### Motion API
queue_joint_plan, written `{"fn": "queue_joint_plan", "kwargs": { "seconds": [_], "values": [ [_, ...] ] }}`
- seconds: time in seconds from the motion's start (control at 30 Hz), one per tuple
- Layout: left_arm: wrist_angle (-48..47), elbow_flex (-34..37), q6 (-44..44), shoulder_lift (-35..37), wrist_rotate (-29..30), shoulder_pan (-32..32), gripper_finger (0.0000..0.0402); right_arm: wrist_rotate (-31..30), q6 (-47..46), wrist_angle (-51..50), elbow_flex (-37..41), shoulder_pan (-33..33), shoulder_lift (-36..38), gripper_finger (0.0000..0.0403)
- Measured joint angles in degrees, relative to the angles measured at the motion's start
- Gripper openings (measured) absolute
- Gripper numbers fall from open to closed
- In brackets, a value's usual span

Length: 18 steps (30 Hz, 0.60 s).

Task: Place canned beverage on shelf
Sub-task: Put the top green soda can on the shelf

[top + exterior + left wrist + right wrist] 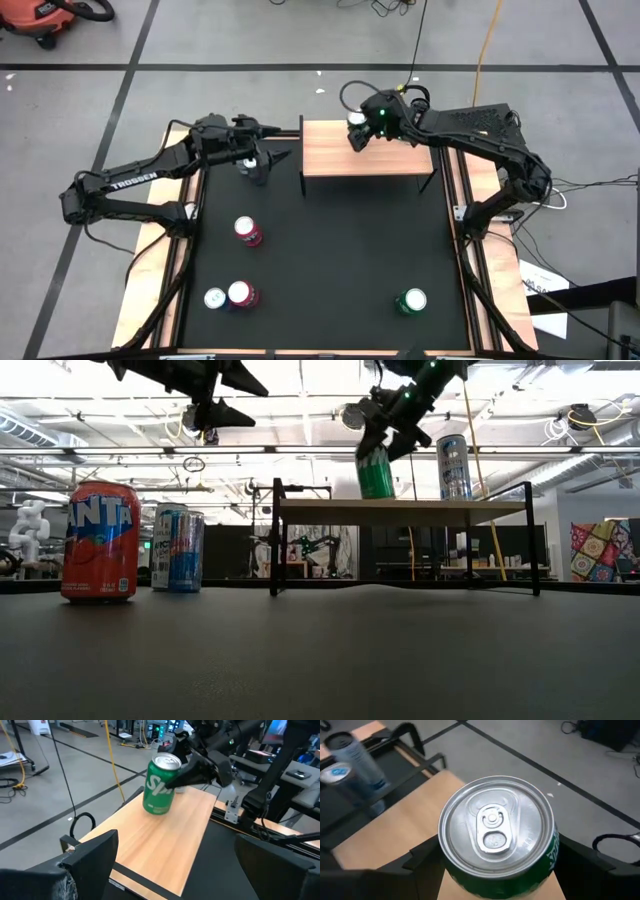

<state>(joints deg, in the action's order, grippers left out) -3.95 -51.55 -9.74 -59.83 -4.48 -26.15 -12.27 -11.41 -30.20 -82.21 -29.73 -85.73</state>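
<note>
Left pincer (pixel 262 158) of mine hangs spread wide and empty above the far left part of the black desk (pixel 330 260), just left of the shelf (pixel 365 150). Below it on the matte desk top stand a red Fanta can (pixel 248 231), then a blue and silver can (pixel 215 298) touching another red can (pixel 241 294) near the front edge, and a green can (pixel 411 300) well apart at the front right.

The shelf is a low rectangle with a pale, smooth wood-grain plank on thin black metal legs, standing at the far middle of the desk. In the low view a tall slim silver and blue can (pixel 453 466) stands on the shelf, towards its right end.

Over the plank, my right pincer (pixel 357 133) is clamped around a green Sprite can (pixel 160 783), one dark finger on each side of it near the top. The can is a glossy cylinder with white lettering and a bright aluminium lid whose pull tab is unopened. It sits tilted in my grip; whether its base touches the wood I cannot tell.
</note>
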Motion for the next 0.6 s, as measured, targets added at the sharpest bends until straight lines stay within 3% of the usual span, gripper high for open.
{"fn": "queue_joint_plan", "kwargs": {
  "seconds": [0.43,0.6],
  "values": [
    [0.1,0.0,0.0,0.0,2.0,-1.7,0.0396,3.1,0.2,1.9,3.1,-4.1,-0.1,0.0292],
    [0.1,0.0,0.0,0.0,2.2,-1.7,0.0396,3.3,0.1,3.9,4.2,-4.1,0.0,0.0316]
  ]
}}
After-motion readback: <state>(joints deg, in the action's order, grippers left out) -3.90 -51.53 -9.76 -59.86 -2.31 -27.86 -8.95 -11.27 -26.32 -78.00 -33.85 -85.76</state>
